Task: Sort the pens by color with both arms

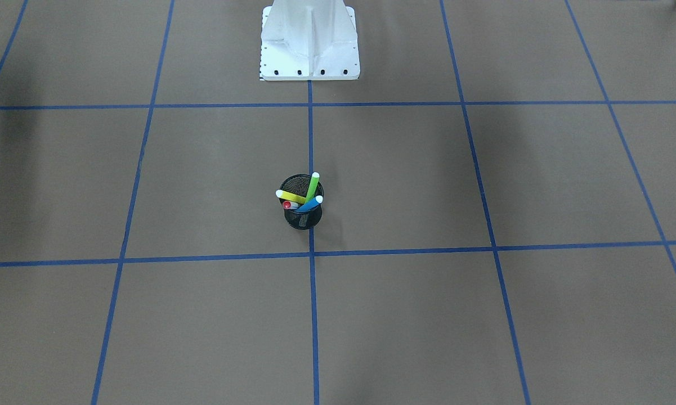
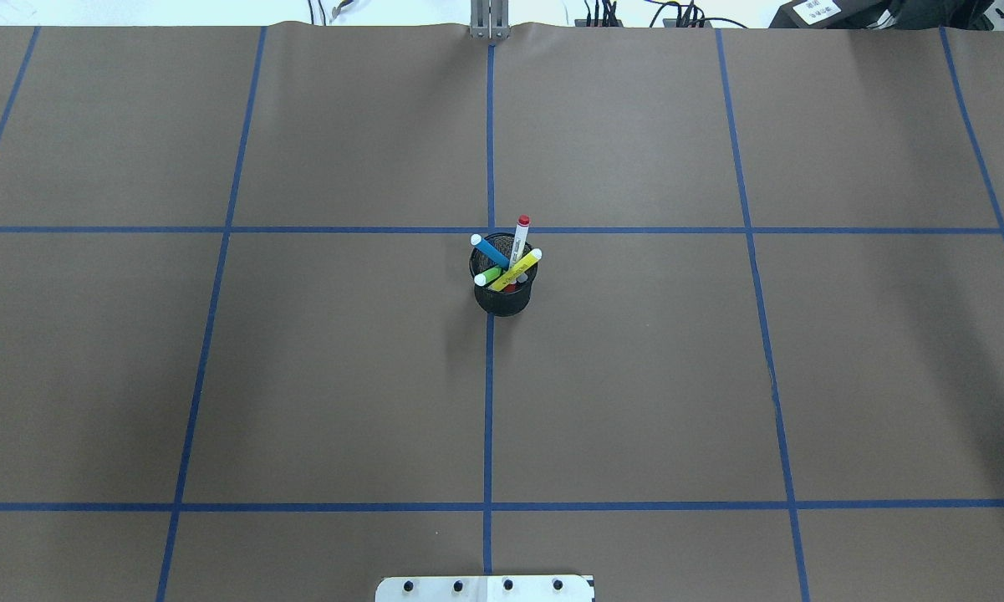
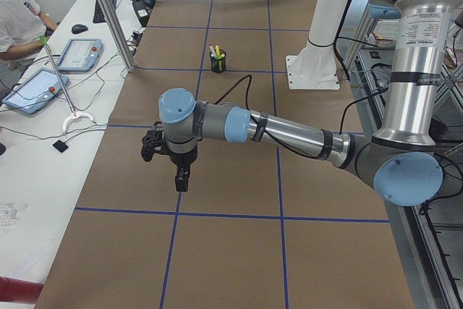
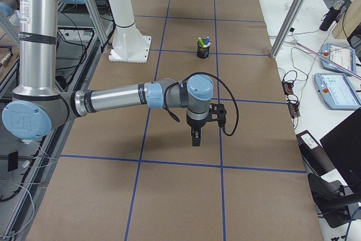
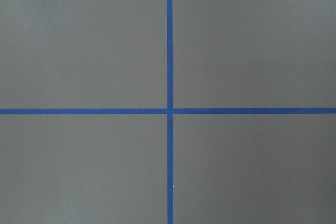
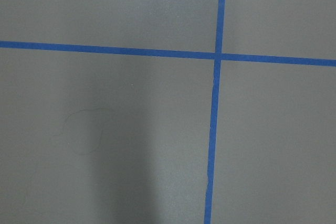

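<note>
Brown table (image 2: pixel 635 376), gridded with blue tape (image 2: pixel 489 401). Over one end the left arm (image 3: pixel 289 132) stretches out low and nearly level. Its wrist is turned down and the left gripper (image 3: pixel 181 179) hangs well above the surface, near a tape line. Whether its fingers are spread or pressed together cannot be told. Over the far end the right arm (image 4: pixel 113 100) holds the same pose, right gripper (image 4: pixel 194 137) pointing down, its state equally unclear. A white pedestal (image 1: pixel 309 39) stands at the robot's edge. At mid-table, on a tape line and well apart from both grippers, a black mesh cup (image 2: pixel 504 293) holds the blue pen (image 2: pixel 491 252), yellow pen (image 2: pixel 518 270), green pen (image 2: pixel 489 276) and white pen (image 2: pixel 521 238), all leaning.
</note>
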Available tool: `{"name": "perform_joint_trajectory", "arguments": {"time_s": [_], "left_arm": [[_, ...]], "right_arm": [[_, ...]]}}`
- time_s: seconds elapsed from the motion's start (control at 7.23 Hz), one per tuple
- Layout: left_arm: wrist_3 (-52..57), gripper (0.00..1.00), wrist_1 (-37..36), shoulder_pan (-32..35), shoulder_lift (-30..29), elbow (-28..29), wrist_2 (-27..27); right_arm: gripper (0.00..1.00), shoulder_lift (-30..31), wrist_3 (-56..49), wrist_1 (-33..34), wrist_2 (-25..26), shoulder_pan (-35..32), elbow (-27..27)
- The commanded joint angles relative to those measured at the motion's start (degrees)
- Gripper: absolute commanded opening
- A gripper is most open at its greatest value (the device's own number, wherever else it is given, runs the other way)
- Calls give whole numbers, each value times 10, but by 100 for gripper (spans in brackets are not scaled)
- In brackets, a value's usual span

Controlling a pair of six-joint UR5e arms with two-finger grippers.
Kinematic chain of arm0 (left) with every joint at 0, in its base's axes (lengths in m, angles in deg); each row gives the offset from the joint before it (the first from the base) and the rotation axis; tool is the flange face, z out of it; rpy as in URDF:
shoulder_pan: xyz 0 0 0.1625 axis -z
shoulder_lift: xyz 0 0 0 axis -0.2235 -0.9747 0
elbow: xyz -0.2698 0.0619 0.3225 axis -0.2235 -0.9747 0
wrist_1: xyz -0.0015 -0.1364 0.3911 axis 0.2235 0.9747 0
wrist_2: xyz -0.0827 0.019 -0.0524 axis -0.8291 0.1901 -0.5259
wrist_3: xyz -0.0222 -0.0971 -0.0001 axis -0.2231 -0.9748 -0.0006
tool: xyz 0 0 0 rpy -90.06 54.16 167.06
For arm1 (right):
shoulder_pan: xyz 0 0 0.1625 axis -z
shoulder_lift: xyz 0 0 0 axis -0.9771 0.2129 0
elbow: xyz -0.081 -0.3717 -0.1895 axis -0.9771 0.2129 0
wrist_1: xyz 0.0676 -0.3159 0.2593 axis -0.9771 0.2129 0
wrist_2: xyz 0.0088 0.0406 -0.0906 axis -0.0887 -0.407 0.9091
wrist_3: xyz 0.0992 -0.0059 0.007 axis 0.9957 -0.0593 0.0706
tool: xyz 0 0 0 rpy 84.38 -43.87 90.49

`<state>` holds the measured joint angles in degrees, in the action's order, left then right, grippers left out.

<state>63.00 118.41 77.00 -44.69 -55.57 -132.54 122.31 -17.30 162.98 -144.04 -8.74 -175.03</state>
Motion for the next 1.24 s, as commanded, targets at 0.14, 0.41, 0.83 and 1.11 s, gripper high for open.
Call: {"name": "perform_joint_trajectory", "arguments": {"time_s": [0.14,0.41,0.83,1.11], "left_arm": [[4,100,7,-1,9,-3,-1],[3,100,6,-2,11,-1,-2],[1,100,48,-4,51,-22,-16],[4,100,50,-17,52,-24,-15]], "right_arm": [[100,-6,-8,0,-6,1,-8],[100,-9,-7,0,-7,1,-8],[100,-11,-6,-8,-19,7,-2],[100,-2,-7,-78,-19,14,9]]}}
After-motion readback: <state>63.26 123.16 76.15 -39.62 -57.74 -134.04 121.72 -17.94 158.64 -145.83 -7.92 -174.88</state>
